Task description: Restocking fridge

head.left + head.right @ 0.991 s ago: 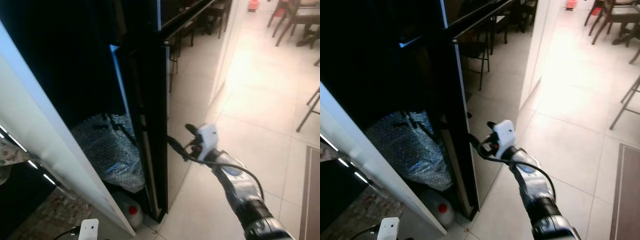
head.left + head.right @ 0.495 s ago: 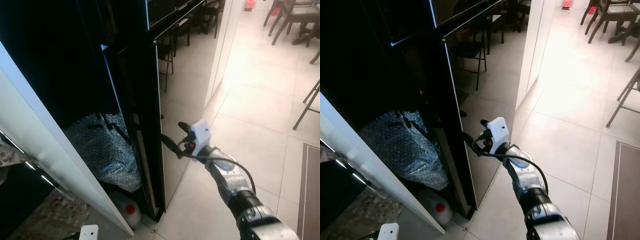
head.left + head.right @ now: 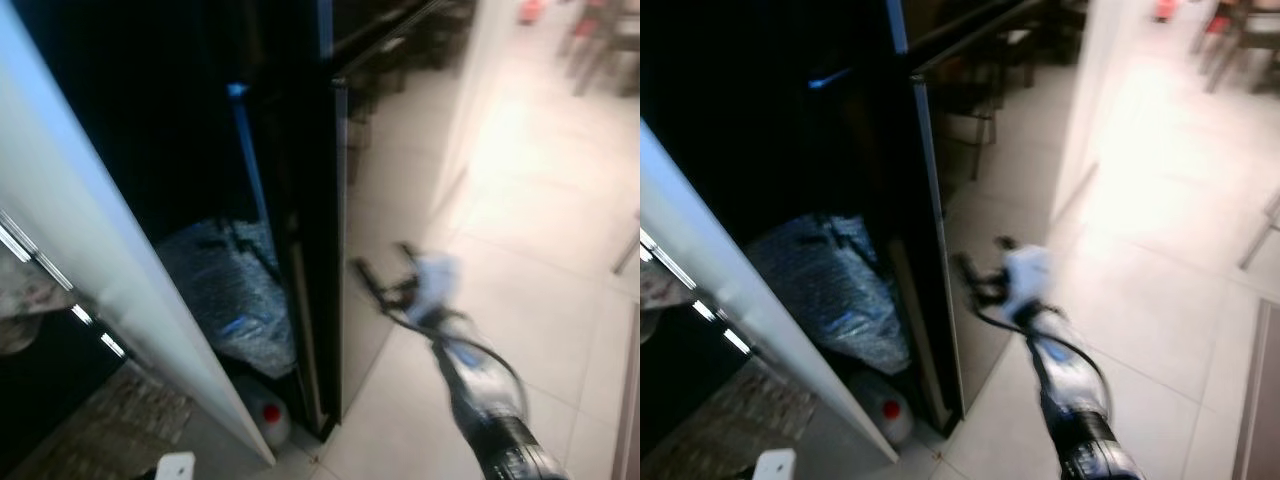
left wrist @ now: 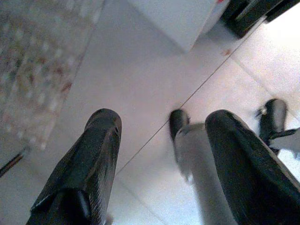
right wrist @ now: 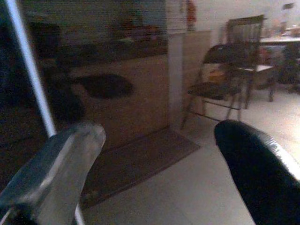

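The black fridge door (image 3: 318, 230) is shut, edge-on to me, with a dark gap to its left. My right gripper (image 3: 978, 276) is held out just right of the door's glossy front, low down, and is blurred. In the right wrist view its fingers (image 5: 56, 168) are spread apart with nothing between them, facing the door's reflecting surface (image 5: 117, 108). My left gripper (image 4: 164, 164) hangs low over the floor, open and empty. In the gap beside the fridge lies a bubble-wrapped bundle (image 3: 225, 300).
A white panel (image 3: 90, 240) slants across the left. A white jug with a red cap (image 3: 270, 420) stands on the floor by the door's foot. A patterned rug (image 4: 37, 61) lies at lower left. Pale tiled floor (image 3: 540, 240) opens to the right, with chairs (image 3: 1230, 40) far back.
The whole picture has shifted and blurred, so the camera moved. My right gripper stays close by the door's front edge, and the door stands much as before.
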You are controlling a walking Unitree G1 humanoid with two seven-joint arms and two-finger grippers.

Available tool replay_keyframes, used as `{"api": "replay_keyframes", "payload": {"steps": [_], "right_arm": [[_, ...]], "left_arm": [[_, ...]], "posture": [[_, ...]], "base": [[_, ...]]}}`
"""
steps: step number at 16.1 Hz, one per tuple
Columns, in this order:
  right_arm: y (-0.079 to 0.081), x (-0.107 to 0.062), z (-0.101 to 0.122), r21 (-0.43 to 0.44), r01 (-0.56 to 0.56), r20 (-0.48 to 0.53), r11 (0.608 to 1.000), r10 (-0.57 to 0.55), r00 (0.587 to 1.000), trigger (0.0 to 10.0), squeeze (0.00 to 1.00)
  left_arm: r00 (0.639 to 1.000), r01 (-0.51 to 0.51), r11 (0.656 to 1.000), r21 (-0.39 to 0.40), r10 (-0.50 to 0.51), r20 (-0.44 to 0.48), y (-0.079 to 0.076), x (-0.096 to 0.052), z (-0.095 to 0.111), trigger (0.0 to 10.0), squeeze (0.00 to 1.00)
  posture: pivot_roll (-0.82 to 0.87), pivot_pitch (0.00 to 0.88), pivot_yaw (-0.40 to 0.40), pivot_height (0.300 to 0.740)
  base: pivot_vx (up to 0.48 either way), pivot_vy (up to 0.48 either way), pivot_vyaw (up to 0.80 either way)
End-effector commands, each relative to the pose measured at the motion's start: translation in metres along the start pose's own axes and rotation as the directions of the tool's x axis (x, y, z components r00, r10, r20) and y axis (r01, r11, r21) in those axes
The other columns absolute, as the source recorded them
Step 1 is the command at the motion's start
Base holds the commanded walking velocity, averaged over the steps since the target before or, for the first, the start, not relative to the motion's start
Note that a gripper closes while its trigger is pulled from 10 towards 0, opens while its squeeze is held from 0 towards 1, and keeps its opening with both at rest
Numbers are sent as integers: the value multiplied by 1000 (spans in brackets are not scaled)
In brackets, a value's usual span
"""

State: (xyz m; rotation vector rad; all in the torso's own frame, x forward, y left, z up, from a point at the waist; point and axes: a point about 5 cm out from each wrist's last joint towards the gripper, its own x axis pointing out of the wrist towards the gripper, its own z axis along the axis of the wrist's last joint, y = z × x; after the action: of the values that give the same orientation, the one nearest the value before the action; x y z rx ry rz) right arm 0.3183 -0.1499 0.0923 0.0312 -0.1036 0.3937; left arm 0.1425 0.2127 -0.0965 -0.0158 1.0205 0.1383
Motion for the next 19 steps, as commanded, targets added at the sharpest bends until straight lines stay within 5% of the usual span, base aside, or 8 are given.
{"api": "replay_keyframes", "payload": {"steps": [1, 6, 8, 9, 10, 12, 14, 19], "right_arm": [[-11, -9, 8, -4, 96, 53, 995, -96, 994, 10000, 0], [-67, -101, -45, -11, 528, -155, 849, -523, 838, 10000, 0], [-63, -138, -95, -29, 570, -440, 821, -522, 731, 10000, 0], [-52, -163, -120, -97, 563, -600, 821, -499, 625, 10000, 0], [-31, -188, -143, -134, 501, -749, 855, -418, 514, 10000, 0], [-8, -212, -160, -118, 432, -862, 894, -308, 402, 10000, 0], [1, -208, -163, -9, 529, -863, 848, -274, 424, 10000, 0], [12, -210, -168, 3, 495, -885, 869, -228, 406, 10000, 0]], "left_arm": [[1000, -12, 1000, -13, 12, -9, 5, -1, -5, 10000, 0], [1000, 7, 1000, 6, -7, -14, -5, 0, -4, 10000, 0], [1000, 13, 1000, 18, -13, -13, -8, 0, -3, 10000, 0], [1000, 15, 1000, 19, -15, -11, -8, 0, -3, 10000, 0], [1000, 11, 1000, 17, -11, -11, -5, 0, -4, 10000, 0], [1000, -2, 1000, 12, 2, -10, 2, -1, -5, 10000, 0], [1000, -13, 1000, 6, 13, -9, 7, -2, -5, 10000, 0], [1000, -15, 1000, 5, 15, -11, 11, -2, -5, 10000, 0]], "posture": [[-140, 0, 70, 740], [-165, 0, 77, 740], [-165, 0, 76, 740], [-165, 0, 76, 740], [-144, 0, 78, 740], [-127, 0, 75, 740], [-128, 0, 76, 740], [-122, 0, 73, 740]], "base": [[0, 0, 0], [0, 0, 0], [0, 0, 0], [0, 0, 0], [0, 0, 0], [0, 0, 0], [0, 0, 0], [0, 0, 0]]}}
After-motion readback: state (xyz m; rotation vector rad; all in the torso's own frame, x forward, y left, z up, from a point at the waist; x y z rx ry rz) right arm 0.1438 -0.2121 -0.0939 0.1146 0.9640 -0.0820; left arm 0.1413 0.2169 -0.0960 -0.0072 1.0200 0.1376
